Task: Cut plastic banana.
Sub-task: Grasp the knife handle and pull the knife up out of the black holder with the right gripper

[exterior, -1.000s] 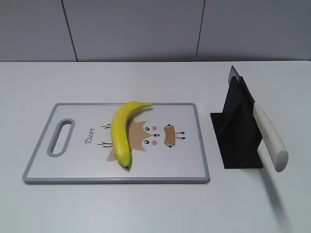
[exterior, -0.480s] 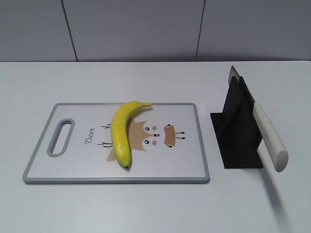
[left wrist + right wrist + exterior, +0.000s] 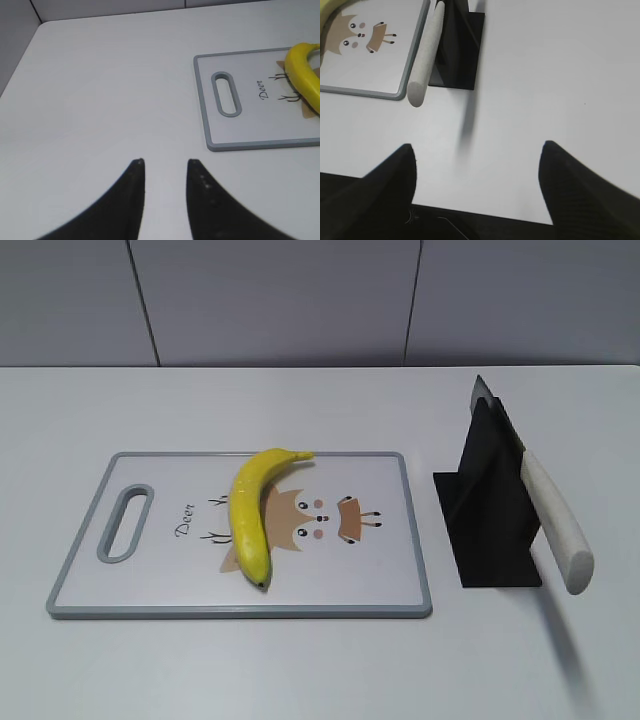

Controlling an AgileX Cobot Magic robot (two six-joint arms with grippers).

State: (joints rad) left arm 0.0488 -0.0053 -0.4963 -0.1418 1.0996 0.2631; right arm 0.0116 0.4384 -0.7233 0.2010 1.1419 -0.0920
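Note:
The plastic banana (image 3: pixel 251 512) is glossy yellow and curved. It lies on the grey-rimmed cutting board (image 3: pixel 390 540), stem toward the far edge; part of it also shows in the left wrist view (image 3: pixel 306 75). A knife with a white handle (image 3: pixel 556 522) rests in a black stand (image 3: pixel 490 510) right of the board, handle pointing toward the front; it also shows in the right wrist view (image 3: pixel 425 60). My left gripper (image 3: pixel 165 162) is open and empty over bare table left of the board (image 3: pixel 260 145). My right gripper (image 3: pixel 477 147) is wide open and empty, in front of the knife handle. Neither gripper shows in the exterior view.
The cutting board has a slot handle (image 3: pixel 124 523) at its left end and a cartoon deer print (image 3: pixel 320 520). A grey panelled wall (image 3: pixel 300 300) stands behind the white table (image 3: pixel 300 670).

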